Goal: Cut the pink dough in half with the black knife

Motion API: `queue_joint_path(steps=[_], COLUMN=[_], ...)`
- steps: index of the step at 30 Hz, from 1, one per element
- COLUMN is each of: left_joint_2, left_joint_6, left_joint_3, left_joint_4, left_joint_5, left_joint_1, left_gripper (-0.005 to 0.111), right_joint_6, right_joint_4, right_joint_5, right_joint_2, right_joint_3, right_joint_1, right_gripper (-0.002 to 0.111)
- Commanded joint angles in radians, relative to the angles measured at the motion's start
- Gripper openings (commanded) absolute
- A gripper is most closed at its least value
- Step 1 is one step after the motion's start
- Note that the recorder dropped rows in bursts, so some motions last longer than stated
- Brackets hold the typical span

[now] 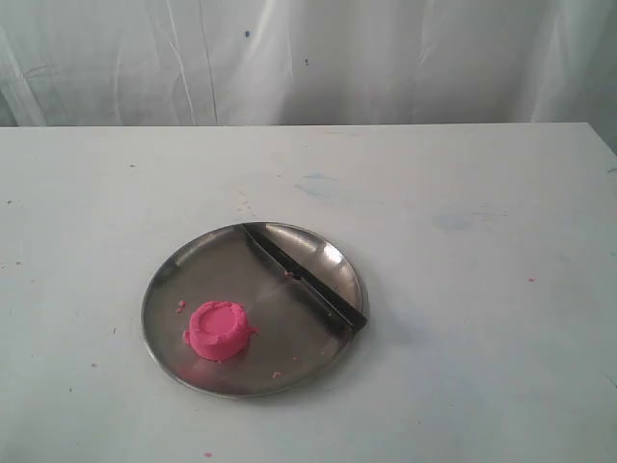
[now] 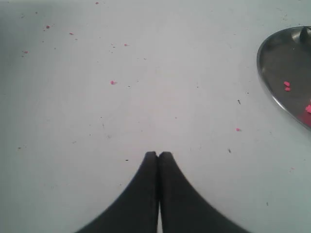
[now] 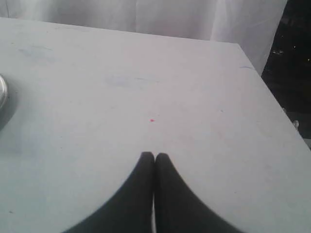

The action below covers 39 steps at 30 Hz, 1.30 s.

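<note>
The pink dough [image 1: 220,330], a soft matte round puck with ragged edges, sits at about 8 o'clock on the shiny round steel plate [image 1: 193,265]. The slim, straight black knife [image 1: 307,280] lies across the plate from 12 to 4 o'clock, apart from the dough. Pink crumbs [image 2: 112,82] dot the scuffed white bench [image 1: 463,193], and a white curtain [image 1: 308,58] hangs behind. The left tool [image 2: 158,154] and right tool [image 3: 154,155] are clenched empty over bare bench, well apart from the dough.
</note>
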Motion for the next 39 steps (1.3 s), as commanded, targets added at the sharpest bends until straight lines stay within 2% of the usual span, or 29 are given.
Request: queue_joint_path(steps=[1, 7, 9, 12, 14, 15, 16, 17, 18, 19, 21, 23, 26, 29, 32, 36, 39], left_joint_2=[-0.005, -0.005, -0.005, -0.005, -0.005, -0.005, -0.005, -0.005, -0.005, -0.005, -0.005, -0.005, -0.005, -0.005, -0.005, -0.005, -0.005], left_joint_6=[-0.006, -0.006, -0.006, -0.006, -0.006, -0.006, -0.006, -0.006, -0.006, -0.006, -0.006, -0.006, -0.006, -0.006, -0.006, -0.006, -0.006], left_joint_3=[0.004, 0.004, 0.004, 0.004, 0.004, 0.004, 0.004, 0.004, 0.004, 0.004, 0.004, 0.004, 0.004, 0.004, 0.004, 0.004, 0.004], left_joint_4=[-0.006, -0.006, -0.006, -0.006, -0.006, -0.006, -0.006, -0.006, -0.006, -0.006, -0.006, -0.006, -0.006, -0.006, -0.006, -0.006, -0.006], left_joint_5=[0.010, 0.010, 0.010, 0.010, 0.010, 0.010, 0.010, 0.010, 0.010, 0.010, 0.010, 0.010, 0.010, 0.010, 0.008, 0.008, 0.008], left_joint_1=[0.002, 0.002, 0.002, 0.002, 0.002, 0.002, 0.002, 0.002, 0.002, 0.002, 0.002, 0.002, 0.002, 0.002, 0.002, 0.002, 0.002], left_gripper=[0.000, 0.000, 0.000, 0.000, 0.000, 0.000, 0.000, 0.000, 0.000, 0.000, 0.000, 0.000, 0.000, 0.000, 0.000, 0.000, 0.000], right_joint_6=[-0.060, -0.096, -0.172, -0.253, -0.251, -0.212, -0.100, 0.135, 0.232, 0.275, 0.274, 0.198, -0.251, -0.598, -0.700, -0.637, -0.576], right_joint_4=[-0.023, -0.025, -0.083, -0.135, -0.126, -0.085, -0.050, 0.009, 0.065, 0.196, 0.304, 0.287, 0.176, 0.176, 0.176, 0.184, 0.192], right_joint_5=[-0.015, -0.114, -0.154, -0.339, -0.542, -0.725, -0.894, -1.190, -1.395, -1.531, -1.474, -1.230, -0.680, -0.437, -0.435, -0.660, -0.648], right_joint_2=[-0.005, -0.005, -0.005, -0.005, -0.005, -0.005, -0.005, -0.005, -0.005, -0.005, -0.005, 0.007, 0.105, 0.276, 0.378, 0.446, 0.457], right_joint_3=[0.005, 0.005, 0.005, 0.005, 0.005, 0.005, 0.005, -0.001, -0.022, -0.086, -0.225, -0.365, -0.531, -0.523, -0.515, -0.517, -0.517], right_joint_1=[0.001, 0.001, 0.001, 0.001, 0.001, 0.001, 0.001, 0.001, 0.001, 0.001, 0.001, 0.001, 0.001, 0.001, 0.030, 0.092, 0.111], right_gripper=[0.000, 0.000, 0.000, 0.000, 0.000, 0.000, 0.000, 0.000, 0.000, 0.000, 0.000, 0.000, 0.000, 0.000, 0.000, 0.000, 0.000])
